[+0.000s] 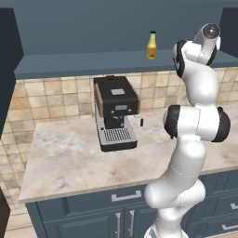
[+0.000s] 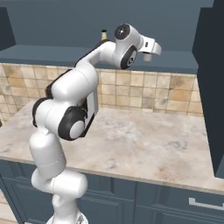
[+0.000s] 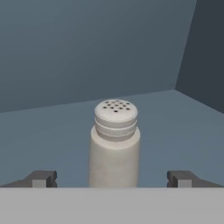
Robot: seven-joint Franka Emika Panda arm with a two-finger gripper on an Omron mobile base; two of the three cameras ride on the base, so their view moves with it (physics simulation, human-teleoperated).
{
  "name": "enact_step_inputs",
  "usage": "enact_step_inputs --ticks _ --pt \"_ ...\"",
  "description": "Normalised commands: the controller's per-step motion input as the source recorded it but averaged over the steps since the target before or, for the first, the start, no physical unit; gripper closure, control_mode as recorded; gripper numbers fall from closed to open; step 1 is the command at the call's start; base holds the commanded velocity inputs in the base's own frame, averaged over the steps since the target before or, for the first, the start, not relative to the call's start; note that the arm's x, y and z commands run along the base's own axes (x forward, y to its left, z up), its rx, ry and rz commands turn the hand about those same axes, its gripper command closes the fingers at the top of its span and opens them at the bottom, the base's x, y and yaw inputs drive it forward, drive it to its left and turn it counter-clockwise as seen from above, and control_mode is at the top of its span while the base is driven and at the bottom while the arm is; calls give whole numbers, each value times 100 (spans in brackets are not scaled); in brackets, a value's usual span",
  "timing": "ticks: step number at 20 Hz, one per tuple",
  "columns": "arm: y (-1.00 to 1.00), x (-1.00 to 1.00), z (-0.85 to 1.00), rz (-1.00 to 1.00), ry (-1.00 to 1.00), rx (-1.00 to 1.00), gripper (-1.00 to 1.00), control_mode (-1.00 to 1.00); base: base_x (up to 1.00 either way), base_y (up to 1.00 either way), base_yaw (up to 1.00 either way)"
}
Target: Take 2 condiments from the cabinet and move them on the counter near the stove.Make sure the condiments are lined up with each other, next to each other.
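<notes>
Yellow-orange bottle stands upright on cabinet shelf above coffee machine, left base view. Right base view: arm reaches up to shelf level, bottle top peeks behind it. Hand view: white shaker upright on shelf, centred between wide-open fingertips of gripper (nothing held).

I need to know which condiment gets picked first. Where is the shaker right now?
The shaker stands upright on the cabinet shelf, centred in the hand view between the open gripper fingertips, near the cabinet's right wall.
</notes>
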Motion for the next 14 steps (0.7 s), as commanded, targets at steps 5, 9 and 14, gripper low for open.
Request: enact_step_inputs --ticks 5,9,14 --pt "-3 7 -10 0 1 0 -100 -100 0 0 0" --pt "0 9 -9 0 0 0 -100 -100 0 0 0" --pt "0 7 -2 0 0 0 -100 -100 0 0 0"
